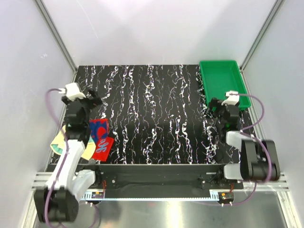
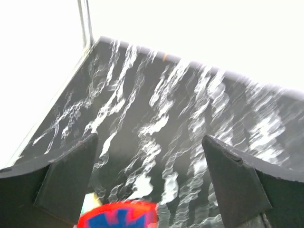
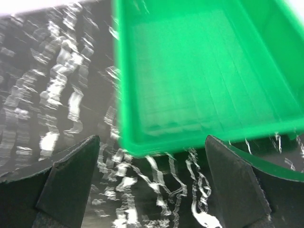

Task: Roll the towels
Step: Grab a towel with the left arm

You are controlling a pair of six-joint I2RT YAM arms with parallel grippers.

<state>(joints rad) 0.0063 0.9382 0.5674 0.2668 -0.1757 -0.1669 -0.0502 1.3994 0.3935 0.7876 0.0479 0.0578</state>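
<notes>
Black fingers (image 2: 66, 183) of the left gripper (image 1: 96, 100) stand wide apart, with nothing between them but the marbled black table (image 1: 156, 118). The red towel (image 1: 100, 137) lies on the near side of that gripper, back toward the arm's base. In the left wrist view only its far edge shows, at the bottom of the frame between the fingers, so the hand is out beyond it. I judge that a reach for it means drawing back and down, not going forward.

The towel's long axis runs roughly from near to far, leaning a little left at the far end. It looks flat or loosely folded, not rolled, with blue blotches over its far half and plainer red nearer the base.

The yellow towel (image 1: 59, 142) lies at the table's left near corner, touching the red one and seemingly partly under it, with the left arm hiding much of it. It is pale yellow with a teal patch and, as far as shows, unrolled.

The right gripper (image 1: 212, 105), likewise wide and empty, hangs at the near edge of the green tray (image 1: 223, 76), well apart from both towels. The left arm is plainly the nearer.
</notes>
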